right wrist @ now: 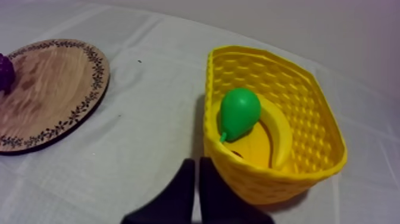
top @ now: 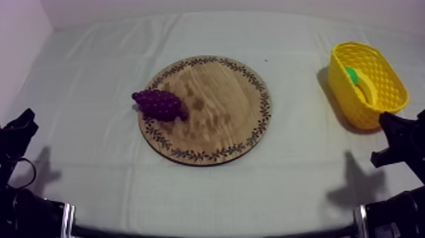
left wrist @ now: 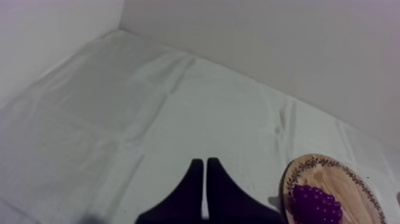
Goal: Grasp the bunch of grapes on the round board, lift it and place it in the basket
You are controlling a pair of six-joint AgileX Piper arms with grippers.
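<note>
Closest up, the left jaws are seen pinched together on nothing, a narrow wedge over bare cloth (left wrist: 119, 119). Same deal with the right jaws: closed and empty, just beside the near wall of the yellow basket (right wrist: 262, 179); whether it's actually touched can't be told.

Now the bunch of grapes (top: 159, 104): purple, found lying on the left part of the wooden board (top: 221, 120), with one end poking out over the patterned rim toward the left arm's side. The board is laid flat, roughly mid-desk (top: 95, 164).

Well off to the right, the basket is set near the desk's edge, apart from the board. Inside it a green pear (right wrist: 239, 112) is propped against a banana (right wrist: 280, 134), which is curled along the basket floor.

In the top view the left arm (top: 19, 136) and right arm (top: 401, 142) are seen low at their own sides, the left one well apart from the grapes.
</note>
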